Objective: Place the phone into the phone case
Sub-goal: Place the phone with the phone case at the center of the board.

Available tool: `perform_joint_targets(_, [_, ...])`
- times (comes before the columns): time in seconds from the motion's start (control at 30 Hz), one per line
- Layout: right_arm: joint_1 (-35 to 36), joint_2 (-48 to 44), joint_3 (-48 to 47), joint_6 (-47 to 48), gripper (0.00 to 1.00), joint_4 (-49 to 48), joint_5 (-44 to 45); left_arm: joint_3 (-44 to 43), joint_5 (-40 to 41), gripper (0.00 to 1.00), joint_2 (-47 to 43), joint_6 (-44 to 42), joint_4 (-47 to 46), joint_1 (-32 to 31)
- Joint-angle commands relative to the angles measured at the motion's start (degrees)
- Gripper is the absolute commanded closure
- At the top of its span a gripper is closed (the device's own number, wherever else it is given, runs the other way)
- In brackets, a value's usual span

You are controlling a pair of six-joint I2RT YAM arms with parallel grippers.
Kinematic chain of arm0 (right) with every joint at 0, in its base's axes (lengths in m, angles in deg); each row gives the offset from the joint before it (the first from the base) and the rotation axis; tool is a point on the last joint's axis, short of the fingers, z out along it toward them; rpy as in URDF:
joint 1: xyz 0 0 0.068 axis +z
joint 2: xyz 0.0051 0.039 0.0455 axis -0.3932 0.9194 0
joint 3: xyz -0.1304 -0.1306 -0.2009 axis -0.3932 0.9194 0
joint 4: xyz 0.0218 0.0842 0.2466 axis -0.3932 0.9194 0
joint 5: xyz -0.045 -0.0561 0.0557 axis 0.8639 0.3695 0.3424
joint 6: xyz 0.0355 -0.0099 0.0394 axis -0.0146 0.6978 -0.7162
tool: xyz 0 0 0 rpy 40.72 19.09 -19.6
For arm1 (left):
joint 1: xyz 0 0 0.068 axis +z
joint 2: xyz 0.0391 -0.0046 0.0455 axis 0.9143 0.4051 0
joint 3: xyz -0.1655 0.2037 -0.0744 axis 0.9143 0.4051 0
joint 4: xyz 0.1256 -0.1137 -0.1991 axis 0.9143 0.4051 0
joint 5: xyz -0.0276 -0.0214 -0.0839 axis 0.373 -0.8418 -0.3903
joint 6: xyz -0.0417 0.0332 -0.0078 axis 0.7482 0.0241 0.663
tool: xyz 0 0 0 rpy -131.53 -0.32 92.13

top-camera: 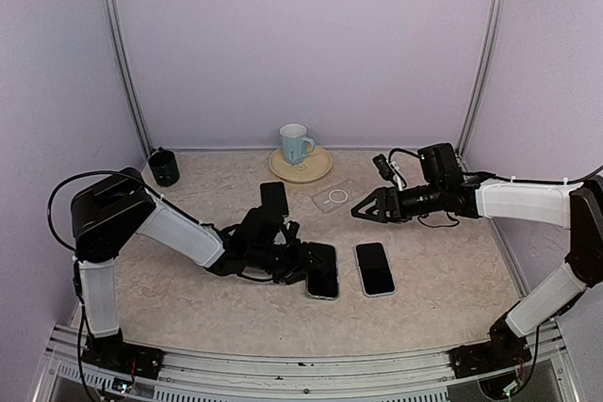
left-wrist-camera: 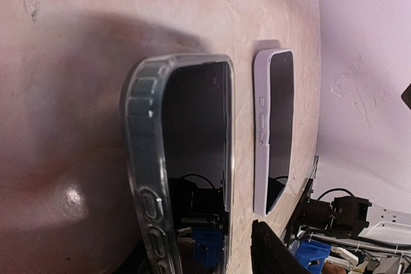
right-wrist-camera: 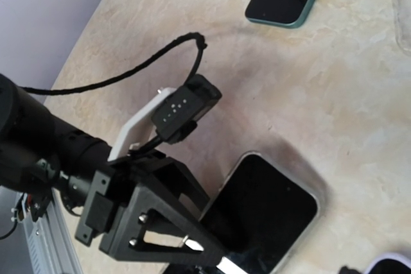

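— Is the left gripper [top-camera: 300, 264] holding something?

— I cannot tell. Its dark fingers sit right at the left edge of the phone [top-camera: 322, 268], low on the desk [top-camera: 424, 313]. From above they look like one black lump, so I cannot see if they pinch it or just touch it. Its own camera shows almost none of them.

— Where is the phone?

— It lies flat, screen up, inside the clear case [left-wrist-camera: 144, 158]. The bumpy clear rim goes around its edge. One end is cut off in the wrist view.

— How is the left arm bent?

— It reaches from the left side toward the middle, stretched out low over the desk.

— And the right gripper [top-camera: 364, 211]?

— Its fingers are spread wide with nothing between them. It hangs above the desk, pointing left, farther back than the phone. The right arm comes in from the right, nearly level.

— What else is near?

— Just right of the phone lies a second phone [top-camera: 375, 268] with a pale edge, not touching it. Farther back is a dark phone [top-camera: 274, 200] with a green rim, partly behind the left arm. To its right lies a flat empty case [top-camera: 332, 198], see-through and hard to make out. By the far wall a pale blue mug [top-camera: 296, 143] stands on a plate [top-camera: 320, 168]. A dark cup [top-camera: 164, 168] stands far left.
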Motion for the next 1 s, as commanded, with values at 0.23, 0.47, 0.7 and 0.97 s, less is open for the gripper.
perform_joint_targets(0.23, [-0.68, -1.31, -0.53, 0.81, 0.12, 1.36, 0.36, -0.07, 0.77, 0.55, -2.16, -1.60, 4.47, 0.63])
perform_joint_targets(0.47, [-0.68, -1.14, -0.15, 0.82, 0.11, 1.01, 0.21, -0.64, 1.93, 0.53, -1.82, -3.50, 5.35, 1.71])
perform_joint_targets(0.7, [-0.77, -1.23, 0.04, 1.16, 0.10, 1.02, 0.55, -0.46, 2.23, 0.53, -2.30, -4.22, 6.23, 2.38])
perform_joint_targets(0.97, [-1.18, -0.99, 0.20, 1.24, 0.10, 0.73, 0.66, 0.77, 3.02, 0.52, -4.97, -4.42, 7.37, 2.83])
